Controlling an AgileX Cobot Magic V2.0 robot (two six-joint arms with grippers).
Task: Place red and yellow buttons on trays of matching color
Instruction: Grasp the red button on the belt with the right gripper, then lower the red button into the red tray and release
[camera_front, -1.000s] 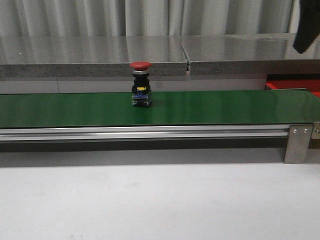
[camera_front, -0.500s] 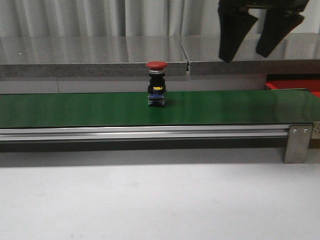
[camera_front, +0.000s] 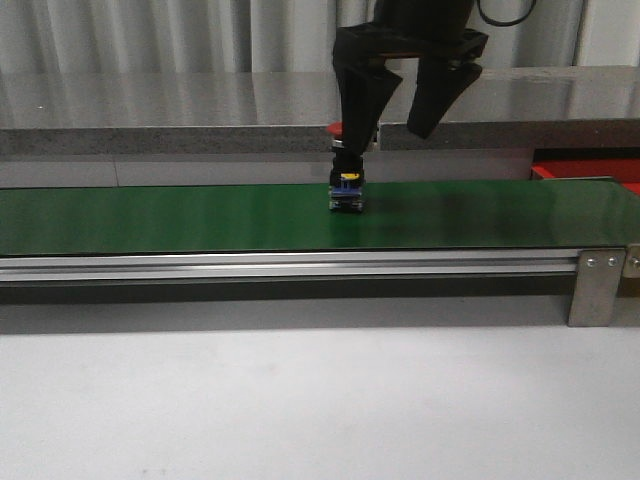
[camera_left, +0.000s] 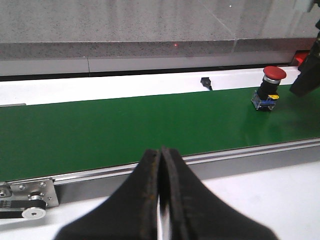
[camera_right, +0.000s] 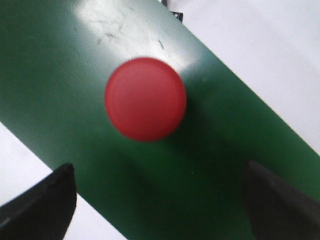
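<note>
Green belt (camera_front: 180, 218), right gripper (camera_front: 398, 128) above red button (camera_front: 346, 185) (fingers (camera_front: 362, 95) spread)

The setting is an industrial test cell or automation lab, not a home or shop. A long green conveyor belt (camera_front: 150, 218) runs across the front view on an extruded aluminium rail (camera_front: 290, 264) with a bolted metal bracket (camera_front: 597, 285) at its right end. The left wrist view shows a belt pulley (camera_left: 31, 212) at one end of the frame. The conveyor stands on a plain white table (camera_front: 300, 400). Behind it runs a grey stone-look ledge (camera_front: 180, 105), backed by what appears to be a pleated grey curtain (camera_front: 150, 30), as used to screen off a work cell
</note>
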